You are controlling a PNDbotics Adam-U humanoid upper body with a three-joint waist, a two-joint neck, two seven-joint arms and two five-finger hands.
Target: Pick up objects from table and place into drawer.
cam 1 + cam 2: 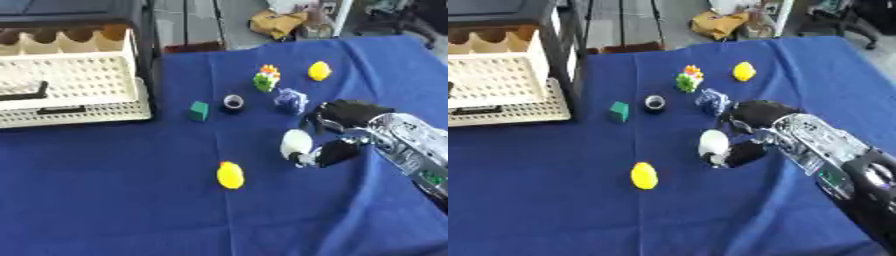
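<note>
Fingers (337, 152) of the right hand (350, 117) are open beside an upright white egg-shaped object (296, 141), long axis vertical.

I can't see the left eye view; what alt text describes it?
The robot's right hand is open at a white egg-shaped object on a blue tablecloth. Small toys lie around; an open white drawer sits far left.

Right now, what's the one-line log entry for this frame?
right hand: open at white object | left hand: not in view | drawer: open | yellow object: on table
</note>
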